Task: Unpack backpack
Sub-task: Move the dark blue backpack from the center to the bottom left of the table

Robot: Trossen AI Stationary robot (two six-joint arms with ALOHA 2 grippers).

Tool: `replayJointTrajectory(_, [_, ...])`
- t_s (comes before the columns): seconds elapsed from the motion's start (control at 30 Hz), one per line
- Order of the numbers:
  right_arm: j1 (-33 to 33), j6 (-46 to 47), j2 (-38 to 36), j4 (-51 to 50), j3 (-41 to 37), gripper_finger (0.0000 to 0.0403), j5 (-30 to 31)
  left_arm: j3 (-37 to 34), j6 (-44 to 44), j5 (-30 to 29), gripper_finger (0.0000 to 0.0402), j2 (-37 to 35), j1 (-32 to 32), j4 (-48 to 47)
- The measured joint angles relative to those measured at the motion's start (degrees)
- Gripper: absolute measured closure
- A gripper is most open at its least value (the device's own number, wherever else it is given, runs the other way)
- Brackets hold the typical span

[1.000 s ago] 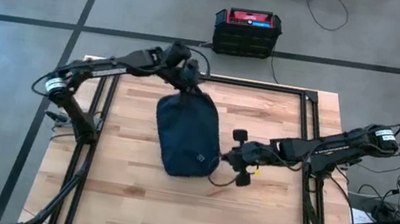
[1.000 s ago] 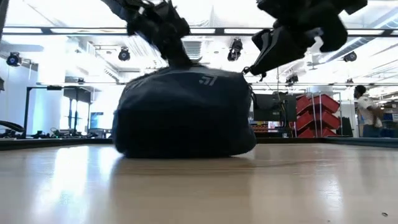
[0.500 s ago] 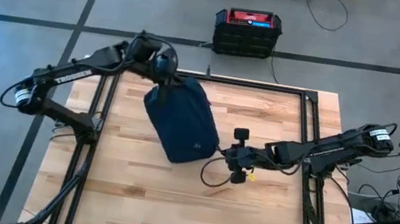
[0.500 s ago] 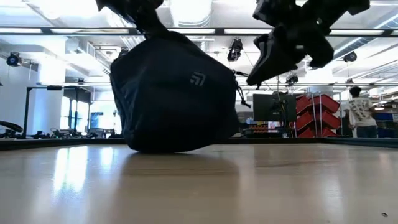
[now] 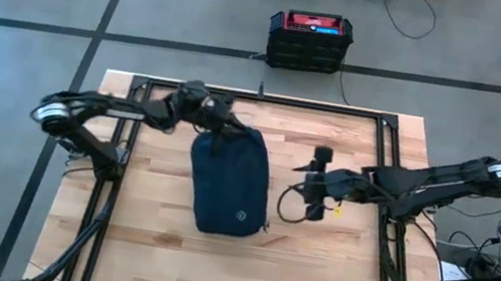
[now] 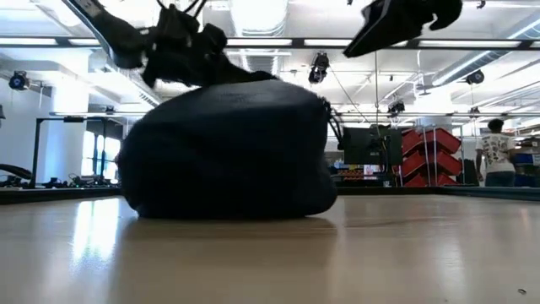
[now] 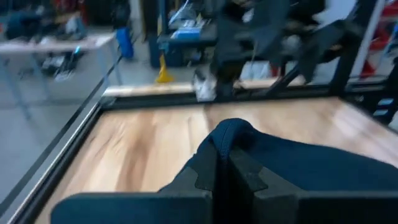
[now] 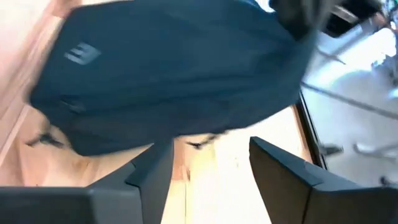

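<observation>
We are holding the backpack (image 5: 230,178) by its top end with our left gripper (image 5: 216,123), whose fingers (image 7: 244,178) are pinched tight on a fold of navy fabric, probably the carry loop. The bag is lying flat on the wooden table (image 5: 332,264), a little left of centre, with its long axis running from the far edge toward the near edge and the logo end nearest us. Our right gripper (image 5: 318,181) is hovering just beside the bag's right flank, apart from it, jaws spread wide and holding nothing. So the bag is lying to the left of that open gripper, side-on to it. We are judging that the next reach belongs to the right arm, which is nearer the free lower end and the zipper side.
</observation>
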Motion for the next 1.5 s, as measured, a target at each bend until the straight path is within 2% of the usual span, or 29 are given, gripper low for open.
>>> replayJointTrajectory(0.07, [0.0,1.9,-2.4,-1.0,-0.9,0.0195,0.3,2.2,-1.3,-0.8,0.0401,4.5,-1.4,2.7])
replayJointTrajectory(0.13, [0.0,3.3,-4.6,-1.2,-2.1,0.0193,0.3,6.7,-3.3,-3.8,0.0401,9.4,-2.1,1.2])
replayJointTrajectory(0.23, [0.0,5.7,-6.7,-1.3,-3.8,0.0196,0.3,15.8,-3.4,-9.1,0.0401,16.4,-1.7,-7.4])
replayJointTrajectory(0.33, [0.2,8.5,-7.3,-1.8,-5.7,0.0202,-0.1,24.7,-2.1,-11.6,0.0401,22.0,-0.1,-17.8])
replayJointTrajectory(0.43, [0.4,11.1,-7.0,-2.7,-7.1,0.0208,-1.9,31.5,-0.5,-12.4,0.0401,25.7,0.4,-25.5])
replayJointTrajectory(0.57, [0.4,12.0,-6.0,-3.3,-8.1,0.0214,-2.1,38.4,1.8,-16.0,0.0401,29.1,0.2,-29.6])
replayJointTrajectory(0.7, [0.4,11.8,-5.8,-3.2,-8.2,0.022,-1.8,45.3,0.7,-11.1,0.0401,33.2,0.0,-31.7])
replayJointTrajectory(0.8, [0.4,11.8,-6.2,-3.2,-8.2,0.0223,-1.7,47.1,-1.4,-10.3,0.0401,34.7,-1.0,-31.6])
replayJointTrajectory(0.87, [1.2,12.0,-7.6,-3.2,-8.2,0.0231,1.6,52.5,-2.1,-15.2,0.0401,37.7,-2.9,-36.0])
replayJointTrajectory(0.93, [2.1,12.1,-8.5,-3.4,-7.9,0.0239,3.7,54.0,0.1,-21.9,0.0401,38.2,-3.4,-43.3])
replayJointTrajectory(1.03, [3.3,13.1,-9.9,-4.7,-7.6,0.0252,3.9,55.5,2.2,-26.2,0.0401,37.8,-2.5,-50.0])
replayJointTrajectory(1.33, [5.2,14.8,-10.5,-7.7,-7.8,0.0297,4.4,54.6,3.9,-27.5,0.0401,35.4,0.6,-55.5])
replayJointTrajectory(1.5, [5.4,17.1,-11.2,-10.8,-7.9,0.0323,4.4,52.7,4.5,-26.5,0.0401,33.6,2.7,-63.9])
